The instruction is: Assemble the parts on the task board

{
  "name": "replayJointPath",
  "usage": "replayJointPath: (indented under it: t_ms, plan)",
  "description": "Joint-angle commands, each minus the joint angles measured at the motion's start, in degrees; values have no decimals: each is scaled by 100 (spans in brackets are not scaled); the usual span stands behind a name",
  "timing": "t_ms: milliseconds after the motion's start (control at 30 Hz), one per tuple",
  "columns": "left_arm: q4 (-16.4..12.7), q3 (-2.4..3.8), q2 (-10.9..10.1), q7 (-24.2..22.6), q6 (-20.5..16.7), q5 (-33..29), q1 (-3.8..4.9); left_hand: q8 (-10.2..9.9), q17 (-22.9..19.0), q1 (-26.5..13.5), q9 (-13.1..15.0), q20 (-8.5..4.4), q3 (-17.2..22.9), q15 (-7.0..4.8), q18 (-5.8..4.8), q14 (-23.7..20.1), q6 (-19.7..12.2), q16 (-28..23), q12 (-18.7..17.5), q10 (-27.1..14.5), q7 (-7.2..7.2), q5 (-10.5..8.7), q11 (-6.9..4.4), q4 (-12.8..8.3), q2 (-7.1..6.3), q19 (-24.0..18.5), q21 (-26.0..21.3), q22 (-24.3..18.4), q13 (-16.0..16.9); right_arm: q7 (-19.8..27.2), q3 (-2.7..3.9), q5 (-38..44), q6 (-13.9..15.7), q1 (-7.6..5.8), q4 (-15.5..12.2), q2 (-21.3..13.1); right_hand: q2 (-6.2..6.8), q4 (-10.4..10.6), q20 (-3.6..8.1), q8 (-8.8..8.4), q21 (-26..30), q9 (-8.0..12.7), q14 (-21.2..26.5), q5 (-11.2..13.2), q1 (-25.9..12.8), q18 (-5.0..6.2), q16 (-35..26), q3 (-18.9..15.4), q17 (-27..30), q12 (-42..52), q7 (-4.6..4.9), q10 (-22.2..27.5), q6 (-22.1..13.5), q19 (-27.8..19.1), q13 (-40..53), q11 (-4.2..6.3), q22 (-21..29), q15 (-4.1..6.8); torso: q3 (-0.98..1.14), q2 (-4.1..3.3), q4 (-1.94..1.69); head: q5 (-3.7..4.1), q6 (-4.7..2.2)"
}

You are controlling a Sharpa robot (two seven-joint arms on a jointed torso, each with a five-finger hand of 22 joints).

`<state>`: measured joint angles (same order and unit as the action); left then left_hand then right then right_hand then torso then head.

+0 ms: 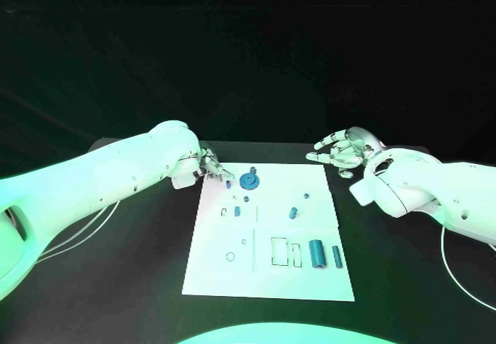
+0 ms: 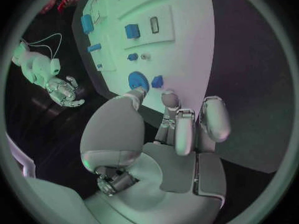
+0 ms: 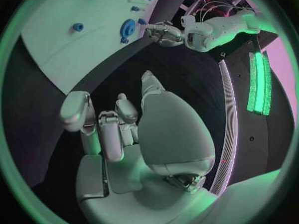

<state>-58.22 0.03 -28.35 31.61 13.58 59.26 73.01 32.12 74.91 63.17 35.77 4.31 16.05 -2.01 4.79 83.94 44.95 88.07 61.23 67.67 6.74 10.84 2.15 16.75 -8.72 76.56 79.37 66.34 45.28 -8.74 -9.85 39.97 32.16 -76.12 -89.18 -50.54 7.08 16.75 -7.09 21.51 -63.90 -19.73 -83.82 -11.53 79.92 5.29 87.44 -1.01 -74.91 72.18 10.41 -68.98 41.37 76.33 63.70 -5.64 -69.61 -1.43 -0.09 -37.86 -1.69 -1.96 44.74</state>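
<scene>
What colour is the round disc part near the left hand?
Blue. The disc shows best in the left wrist view.

The board looks like smooth matt white sheet, and the blue parts like smooth plastic. The table is matt black. Both hands have a silvery, metal-like sheen, and the arms are glossy white plastic.
</scene>
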Motion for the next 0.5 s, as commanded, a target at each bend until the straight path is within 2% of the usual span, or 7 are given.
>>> replayJointPath:
  t_ms: [33,267,367,500]
  plan:
    - [41,-13,54,-119,180,7,7,-19,1100,69,-5,28,-36,45,26,476,25,0,11,-28,-28,5,-11,-3,-4,-3,-7,8,2,68,1,38,-52,3,-14,9,11,1,-4,20,28,5,-386,28,-61,87,-28,-22,-617,13,0,0,-33,-36,-9,6,9,19,-1,0,-3,16,11]
    - [103,-32,105,-155,207,-13,6,-15,1108,80,-10,29,-38,44,28,479,41,4,7,-34,-30,3,-13,-3,3,-6,-9,3,-9,68,1,39,-54,3,-12,15,11,1,-4,20,28,5,-386,28,-61,87,-28,-22,-617,13,0,0,-33,-36,-9,6,9,19,10,13,1,10,22]
    - [141,-37,125,-168,208,-19,6,-13,1116,90,-15,29,-37,43,26,481,52,8,7,-36,-31,2,-15,-3,13,-3,-6,11,-12,68,1,40,-55,3,-12,17,11,1,-4,20,28,5,-386,28,-61,87,-28,-22,-617,13,0,0,-33,-36,-9,6,9,19,6,12,-3,15,21]
    - [213,-48,165,-187,212,-79,3,42,1115,103,-33,26,-58,34,28,479,175,9,27,-35,-49,-9,-28,4,85,-8,-5,11,-13,70,1,40,-56,3,-13,23,-6,2,-3,30,39,8,-386,27,-72,88,-29,-21,-616,15,0,-1,-37,-39,-12,6,15,19,10,8,0,10,21]
